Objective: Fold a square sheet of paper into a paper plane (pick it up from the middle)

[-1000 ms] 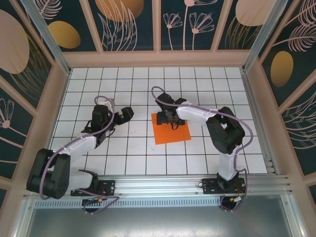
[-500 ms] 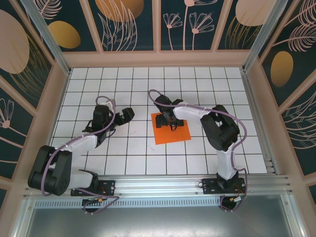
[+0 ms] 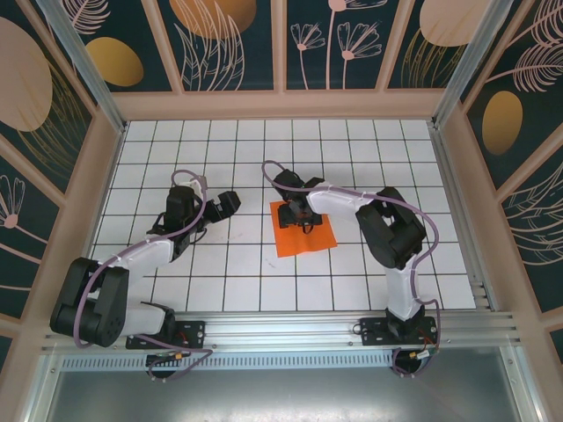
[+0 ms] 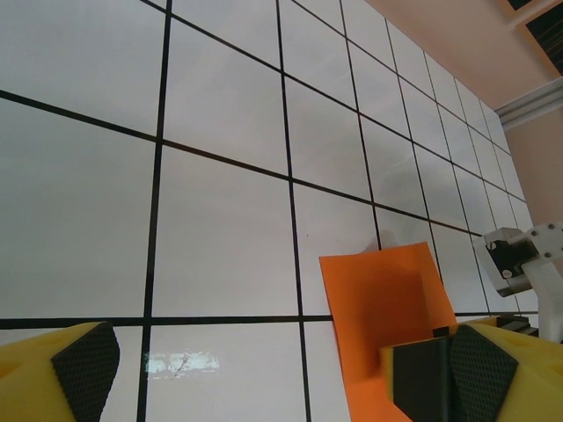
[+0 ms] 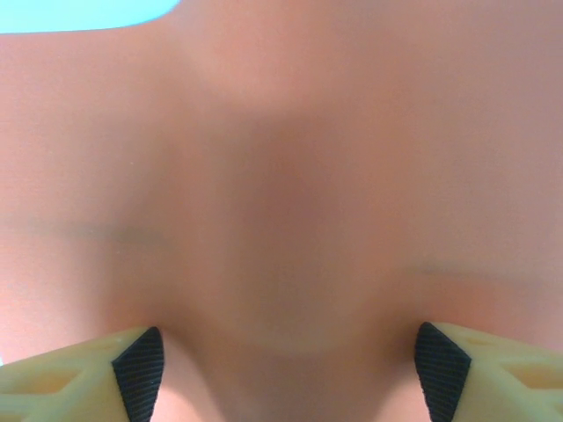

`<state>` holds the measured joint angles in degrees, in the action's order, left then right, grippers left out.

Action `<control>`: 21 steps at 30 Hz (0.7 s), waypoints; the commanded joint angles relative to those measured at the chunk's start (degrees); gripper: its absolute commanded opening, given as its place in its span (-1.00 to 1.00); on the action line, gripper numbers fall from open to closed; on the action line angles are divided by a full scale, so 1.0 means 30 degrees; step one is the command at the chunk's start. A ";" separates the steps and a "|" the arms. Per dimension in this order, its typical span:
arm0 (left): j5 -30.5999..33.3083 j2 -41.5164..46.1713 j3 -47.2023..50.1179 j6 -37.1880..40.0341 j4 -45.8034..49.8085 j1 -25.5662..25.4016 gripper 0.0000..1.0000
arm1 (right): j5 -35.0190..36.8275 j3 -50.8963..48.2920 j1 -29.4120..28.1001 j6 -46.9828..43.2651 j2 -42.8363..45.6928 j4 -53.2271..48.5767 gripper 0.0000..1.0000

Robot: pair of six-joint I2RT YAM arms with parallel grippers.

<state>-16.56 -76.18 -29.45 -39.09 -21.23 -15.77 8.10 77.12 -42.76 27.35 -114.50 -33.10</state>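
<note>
The square sheet of paper [image 3: 305, 236] is bright orange and lies on the white grid table [image 3: 246, 281] near the middle. My right gripper [image 3: 302, 214] points down onto the far middle part of the sheet. In the right wrist view the orange paper [image 5: 281, 176] lies blurred and very close, and it spans the gap between the two spread fingers of the right gripper [image 5: 286, 374]. My left gripper [image 3: 227, 204] hovers open a few tiles left of the sheet. The left wrist view has the sheet [image 4: 387, 299] ahead, beside the right pad of the left gripper [image 4: 259, 369]. The paper plane is out of view.
Wooden walls [image 3: 281, 105] with patterned panels close in the table at the back and both sides. An aluminium rail [image 3: 290, 330] runs along the near edge by the arm bases. Part of the right arm [image 4: 519, 259] stands beyond the sheet in the left wrist view.
The right gripper has pressed lower onto the sheet, and its jaws have narrowed a little. The left arm has barely moved.
</note>
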 commanded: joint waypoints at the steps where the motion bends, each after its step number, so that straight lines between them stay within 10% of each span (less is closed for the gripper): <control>1: -0.0338 -0.0057 -0.0466 0.0059 -0.0365 -0.0065 0.97 | -0.0312 0.0075 -0.0072 -0.0212 -0.0133 -0.1015 0.49; 11: -0.0544 0.0125 -0.0576 -0.0153 -0.0340 -0.0073 0.97 | -0.3060 -0.0491 0.0495 0.0278 0.2618 0.0653 0.03; 21: -0.0897 0.0448 -0.0583 -0.0485 -0.0382 -0.0096 0.97 | -0.8576 -0.3278 0.2212 0.1923 0.5540 0.4908 -0.01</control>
<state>-18.00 -76.12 -29.71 -39.53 -21.23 -15.77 -9.43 70.15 -37.91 30.06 -101.01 -24.34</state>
